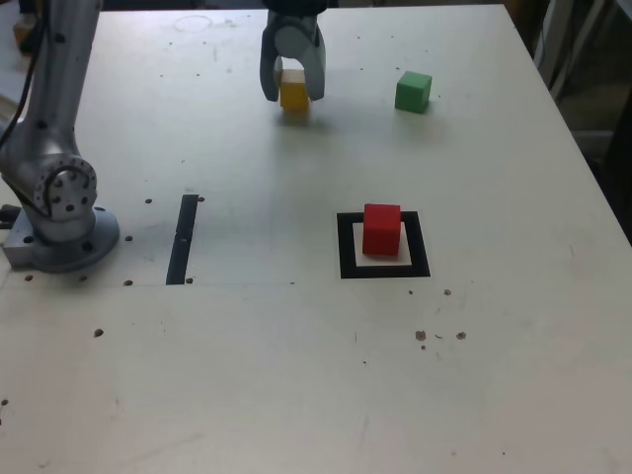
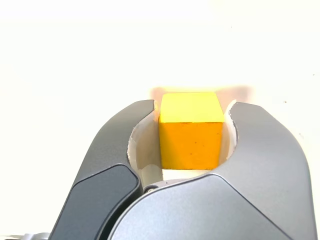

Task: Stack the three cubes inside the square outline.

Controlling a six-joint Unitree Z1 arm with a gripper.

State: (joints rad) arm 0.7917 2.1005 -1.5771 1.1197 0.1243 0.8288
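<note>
Exterior view: from where I stand, the dark grey claw (image 1: 292,95) is at the top of the frame, left of centre, reaching down around a matte yellow cube (image 1: 294,91). The plain red cube (image 1: 381,229) sits right of centre, inside the black tape square outline (image 1: 348,265) with its pale middle, and the matte green cube (image 1: 413,92) waits in the upper right, well apart from both.

Picking up the yellow one looks like the step in hand, and to do it well I'd make sure both fingers bear evenly on opposite sides, then raise it straight up, keeping it level. It should clear the red cube's top before being lined up face to face above it and lowered gently (a hurried release could nudge the bottom cube out of line).

As for the claw, it is closed on the yellow cube. In the wrist view its curved fingers flank the block, with pale inner edges close against the sides near the tips and open hollows lower down. The contact on each side is hard to make out in the glare. Nor can I tell whether the cube has left the white tabletop (image 1: 227,365) at all; it looks upright and very low.
</note>
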